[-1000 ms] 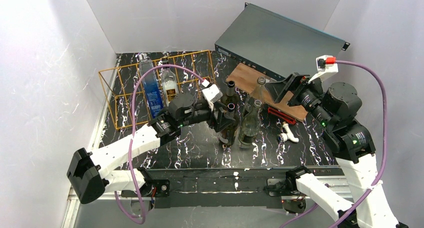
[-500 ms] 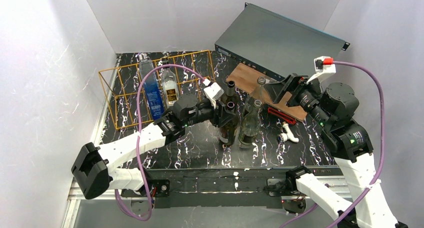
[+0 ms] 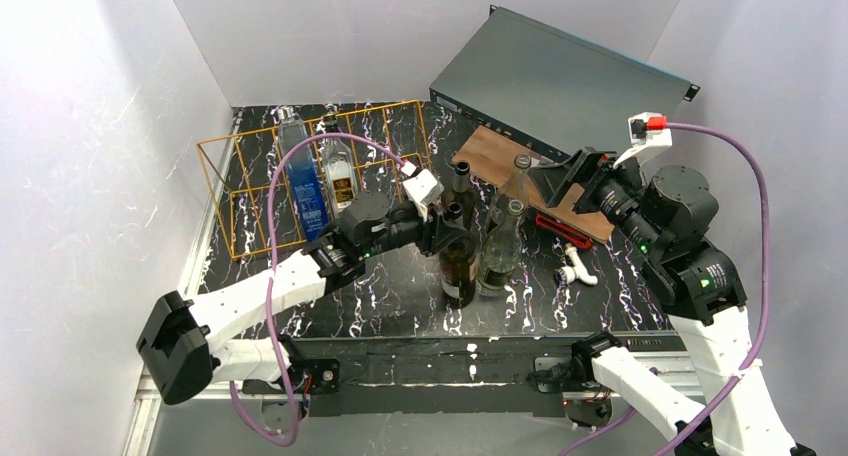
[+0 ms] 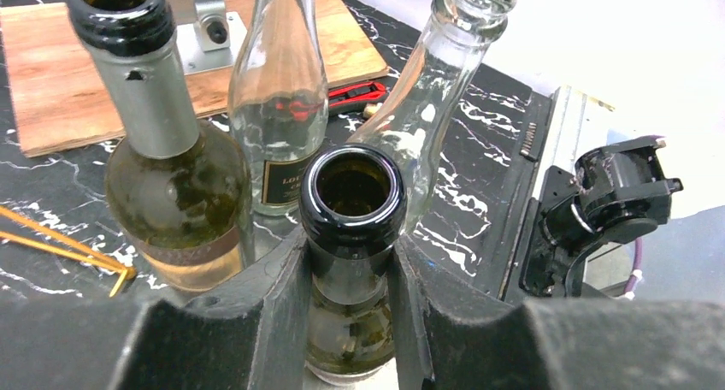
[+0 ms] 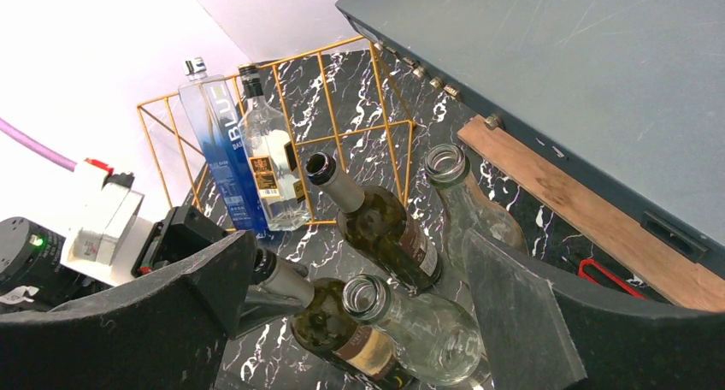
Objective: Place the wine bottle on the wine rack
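We had our left gripper [image 4: 350, 270] pinching the neck of the dark wine bottle [image 4: 352, 189], upright among other bottles [image 4: 278, 91] near the wine rack [image 3: 240, 135], outside its bays. Our right gripper [image 5: 359, 262] hung spread above them.

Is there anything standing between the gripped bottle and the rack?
Nothing visible blocks the way. A foil-necked bottle stands close beside the gripped bottle, near the rack's right end, so it may be brushed. The rack's right bays are free.
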